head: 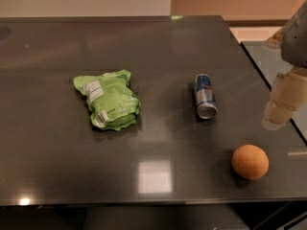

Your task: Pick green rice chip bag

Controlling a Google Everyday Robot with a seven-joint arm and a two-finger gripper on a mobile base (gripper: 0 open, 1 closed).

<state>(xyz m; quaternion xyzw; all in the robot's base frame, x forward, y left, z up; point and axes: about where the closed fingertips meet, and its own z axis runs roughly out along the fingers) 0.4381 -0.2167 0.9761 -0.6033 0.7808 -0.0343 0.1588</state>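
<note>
Green chip bag (108, 99) lies flat on the dark counter (153, 47), left of centre. A can (205, 96) lies on its side to its right, with an orange (250, 161) nearer the front. The claw (280, 104) hangs at the right edge, well apart from the bag; open or closed, can't tell.

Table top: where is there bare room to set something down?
Bare: the back strip behind the chip bag and can, the left end, the front between bag and orange. Crowded: right side, where the tool hangs beside can and orange.
</note>
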